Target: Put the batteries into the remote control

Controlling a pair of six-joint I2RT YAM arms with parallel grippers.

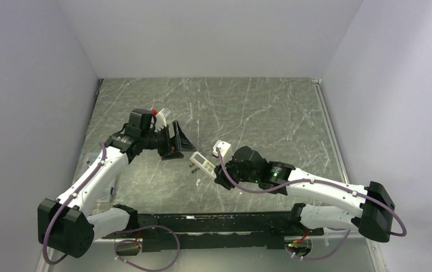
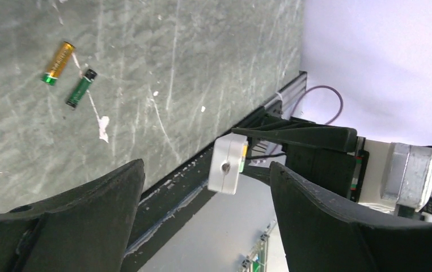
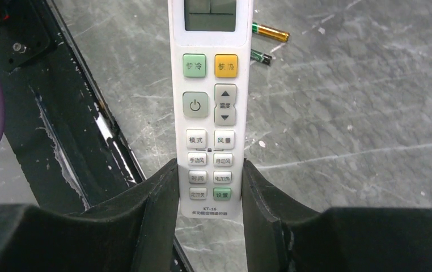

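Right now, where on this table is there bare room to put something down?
The far half of the table, up to the back wall, is bare; so is the far right corner by the rail. Mid-table is crowded: open left gripper, right gripper clamping the remote control, two batteries beside it.

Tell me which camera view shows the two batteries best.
The left wrist view: the orange-gold battery and the green battery lie whole and apart. In the right wrist view the remote control partly hides them. In the top view they are tiny specks beside it.
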